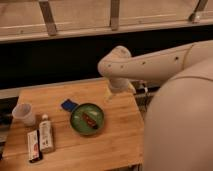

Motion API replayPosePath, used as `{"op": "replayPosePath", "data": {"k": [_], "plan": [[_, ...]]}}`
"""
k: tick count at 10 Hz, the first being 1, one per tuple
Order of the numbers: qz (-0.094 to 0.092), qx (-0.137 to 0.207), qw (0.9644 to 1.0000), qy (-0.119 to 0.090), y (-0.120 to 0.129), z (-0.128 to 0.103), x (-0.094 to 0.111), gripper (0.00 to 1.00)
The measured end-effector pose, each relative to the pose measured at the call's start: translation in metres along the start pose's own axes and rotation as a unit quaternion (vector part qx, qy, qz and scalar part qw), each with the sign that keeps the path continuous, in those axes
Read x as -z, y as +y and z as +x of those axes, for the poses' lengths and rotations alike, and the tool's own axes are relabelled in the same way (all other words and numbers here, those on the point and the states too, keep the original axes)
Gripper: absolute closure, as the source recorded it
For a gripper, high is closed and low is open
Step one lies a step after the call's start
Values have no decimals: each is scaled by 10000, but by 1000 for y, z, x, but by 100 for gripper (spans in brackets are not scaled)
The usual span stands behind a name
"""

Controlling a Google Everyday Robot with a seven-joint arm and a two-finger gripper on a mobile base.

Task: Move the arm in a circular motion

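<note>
The arm (160, 62) is a thick cream-white tube that reaches in from the right, and its rounded joint (116, 64) hangs over the far right part of the wooden table (120, 142). A big rounded part of the arm (180, 125) fills the lower right of the view. The gripper (108, 94) shows only as a small pale piece below the joint, above the table's back edge, behind the green plate.
On the table stand a green plate (80, 125) with a brown-red snack (90, 119), a blue packet (68, 105), a clear cup (23, 114), a white bottle (46, 133) and a red-and-white box (33, 146). A dark wall with a railing runs behind.
</note>
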Motion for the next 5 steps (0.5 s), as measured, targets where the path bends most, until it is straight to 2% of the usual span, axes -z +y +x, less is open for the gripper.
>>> {"op": "replayPosePath", "data": {"k": [1,3,5], "plan": [[-99,210,9997,-113,28,-15,7,20],[-273,592,9975,-290,73,-27,19,20],[-358,914,9944,-395,122,-15,33,20]]}}
